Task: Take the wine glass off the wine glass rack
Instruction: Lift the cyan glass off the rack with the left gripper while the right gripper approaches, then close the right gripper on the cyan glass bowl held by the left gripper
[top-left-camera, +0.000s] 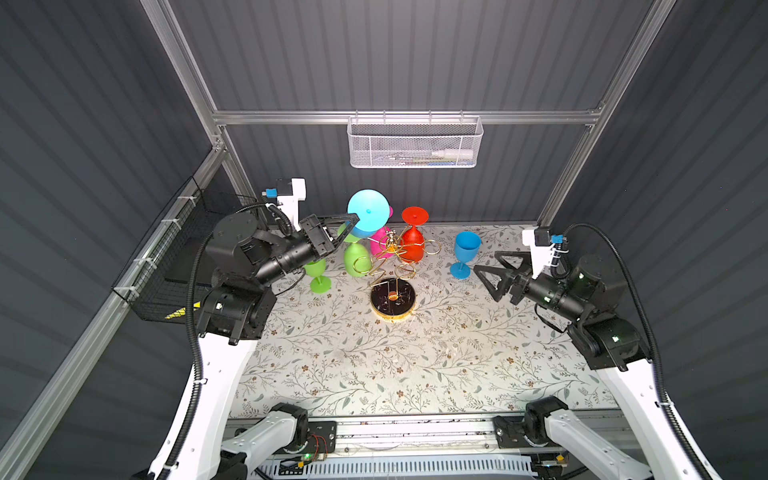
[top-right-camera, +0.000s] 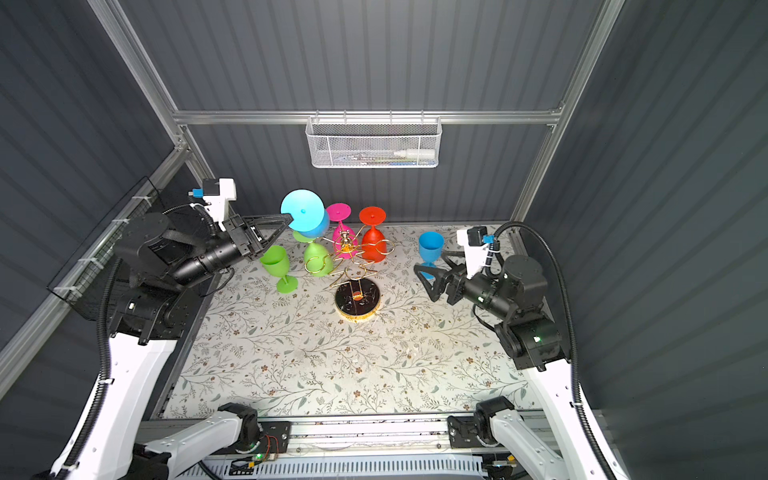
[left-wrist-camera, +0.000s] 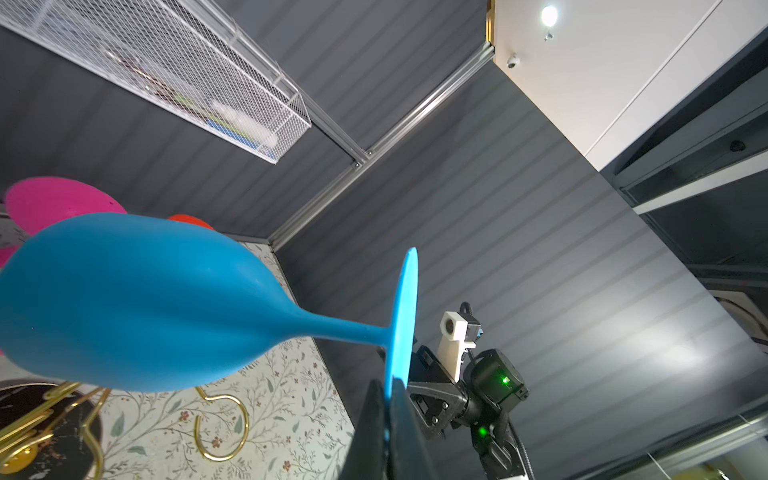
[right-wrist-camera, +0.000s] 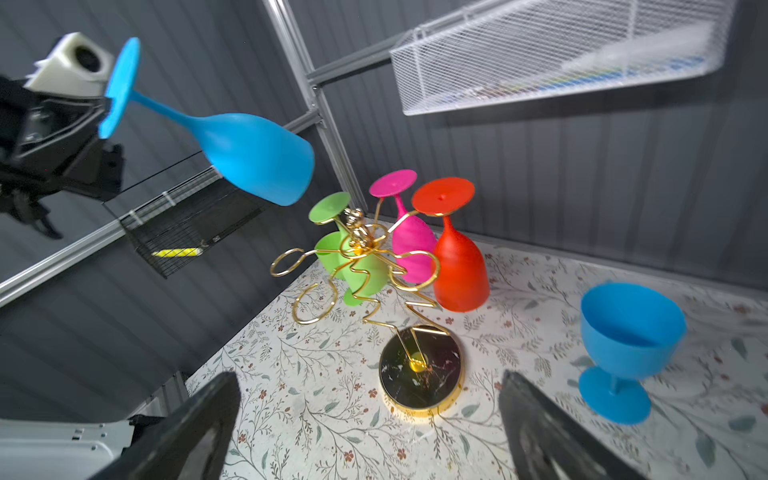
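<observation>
Blue wine glass (top-left-camera: 368, 208), foot pinched in left jaws; gold rack (top-left-camera: 403, 301) apart.

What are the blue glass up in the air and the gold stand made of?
The blue wine glass looks like plastic or silicone: solid matte colour, not see-through, barely any shine. The wine glass rack looks like bent metal wire, shiny gold and glinting. Its round base is glossy black with pale veins, marble or a marble look, gold-rimmed.
</observation>
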